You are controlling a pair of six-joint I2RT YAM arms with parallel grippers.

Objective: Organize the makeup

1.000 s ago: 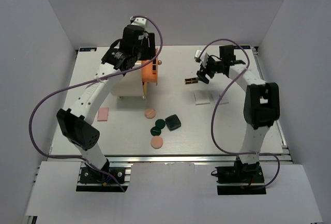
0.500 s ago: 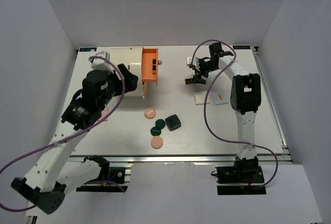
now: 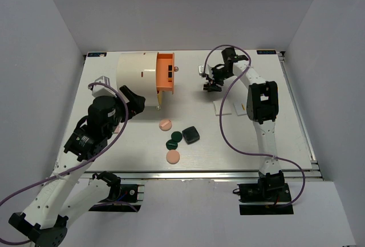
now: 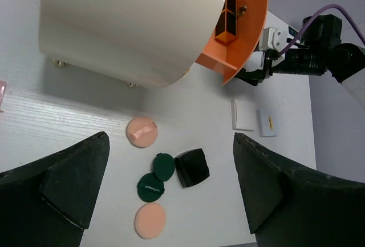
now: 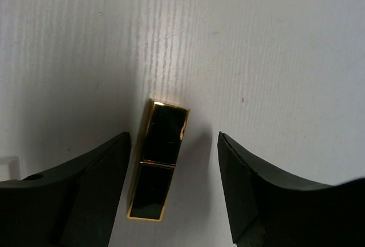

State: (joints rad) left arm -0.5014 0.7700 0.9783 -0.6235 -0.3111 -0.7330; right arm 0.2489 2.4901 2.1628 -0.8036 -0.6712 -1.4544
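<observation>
A black-gold bar (image 5: 158, 161) lies flat on the table between the fingers of my right gripper (image 5: 174, 138), which is open around it; in the top view this gripper (image 3: 209, 85) covers the bar. My left gripper (image 4: 171, 144) is open and empty, held high over the near left (image 3: 131, 100). Below it lie a peach disc with a strap (image 4: 142, 131), two dark green discs (image 4: 163, 166) (image 4: 150, 187), a dark square compact (image 4: 191, 167) and a plain peach disc (image 4: 150, 221). Two white square tiles (image 3: 223, 107) (image 3: 242, 108) lie by the right arm. Only an edge of the pink pad (image 4: 1, 94) shows.
The big cream cylinder (image 3: 137, 79) lies at the far left, its orange front (image 3: 165, 73) with gold knobs facing right. White walls enclose the table on three sides. Purple cables loop from both arms.
My left arm has pulled back from the cylinder's top to the near left and now covers the pink pad. My right gripper has shifted slightly left and down, near the bar.
</observation>
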